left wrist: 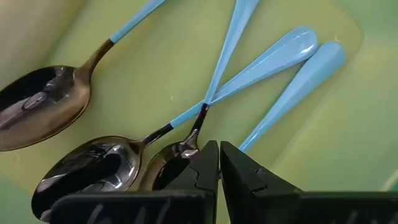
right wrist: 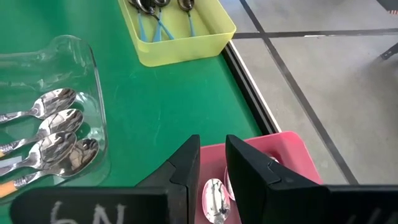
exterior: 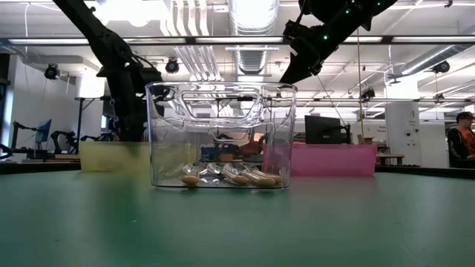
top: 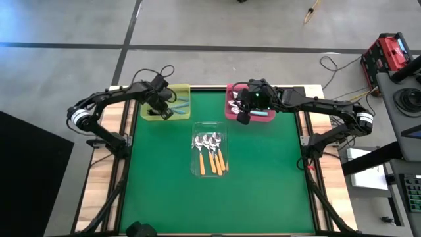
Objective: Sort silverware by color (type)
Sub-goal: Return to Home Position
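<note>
Several spoons with dark bowls and light-blue handles (left wrist: 267, 56) lie on the floor of the yellow tray (top: 183, 89) at the table's far left. My left gripper (left wrist: 219, 155) is shut and points down into this tray (top: 162, 108), its tips over one spoon's neck. Several silver spoons with orange handles (top: 213, 158) lie in the clear tray (top: 197, 172) at the table's middle. My right gripper (right wrist: 212, 152) hangs above the pink tray (right wrist: 289, 149) at the far right, slightly open with nothing between its fingers. Silver spoon bowls (right wrist: 214, 200) lie in that tray. My left gripper's shut fingertips (left wrist: 208, 163) stand over the neck of a dark-bowled spoon (left wrist: 186, 148), coming from above. I cannot tell whether they touch it.
The clear tray (exterior: 223, 133) stands between the two coloured trays (exterior: 111, 157) (exterior: 334, 159), with bare green table around and in front of it. A person shows in the room behind at the far right (exterior: 462, 141).
</note>
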